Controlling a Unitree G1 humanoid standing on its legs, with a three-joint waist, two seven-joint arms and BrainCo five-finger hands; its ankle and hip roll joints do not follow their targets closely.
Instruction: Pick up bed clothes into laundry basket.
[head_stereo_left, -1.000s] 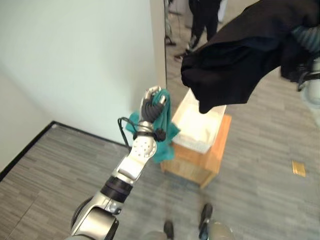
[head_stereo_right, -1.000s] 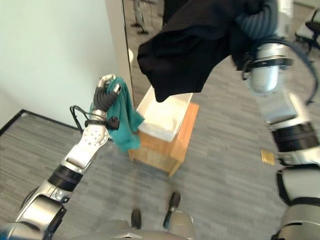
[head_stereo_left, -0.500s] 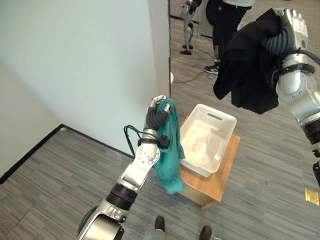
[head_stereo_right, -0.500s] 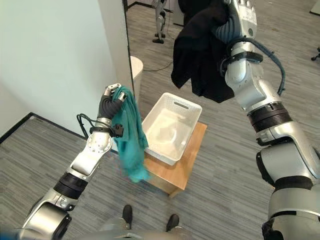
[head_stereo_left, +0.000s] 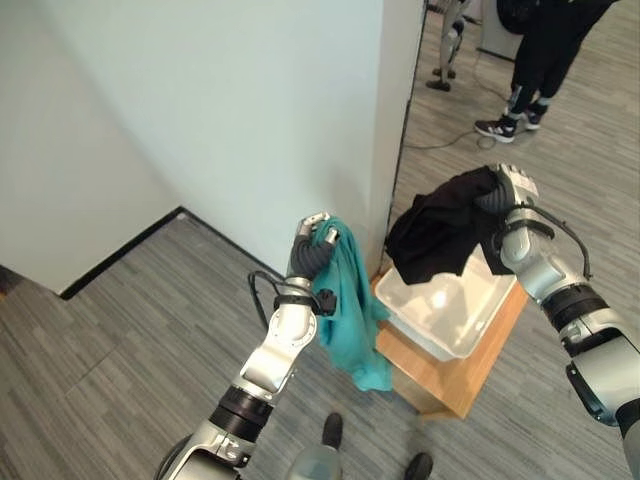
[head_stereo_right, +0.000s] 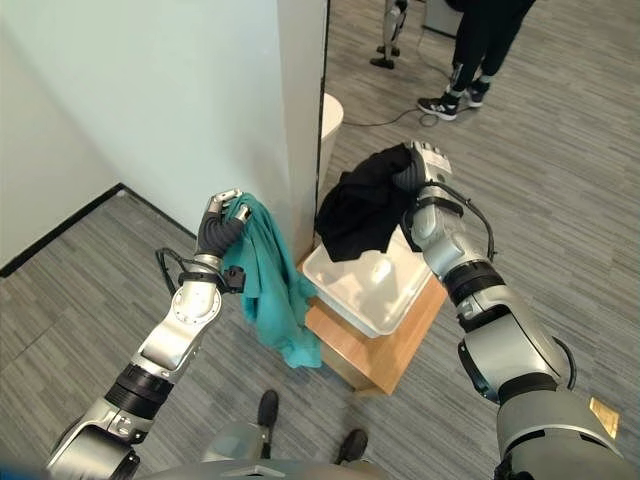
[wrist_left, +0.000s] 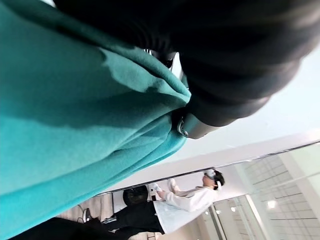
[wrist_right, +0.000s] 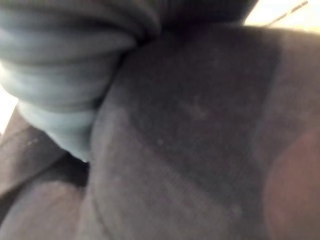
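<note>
Left hand (head_stereo_right: 222, 224) clutching teal cotton garment (head_stereo_right: 275, 283); right hand (head_stereo_right: 424, 165) clutching black garment (head_stereo_right: 360, 205) over white plastic laundry basket (head_stereo_right: 375, 291).

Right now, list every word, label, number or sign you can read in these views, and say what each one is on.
None: no readable text shows in any view.
The teal cloth held up by the left robot hand is plain.
The black garment gripped by the right robot hand over the white basket shows no print.
The basket and the wooden stand under it carry no visible label.
</note>
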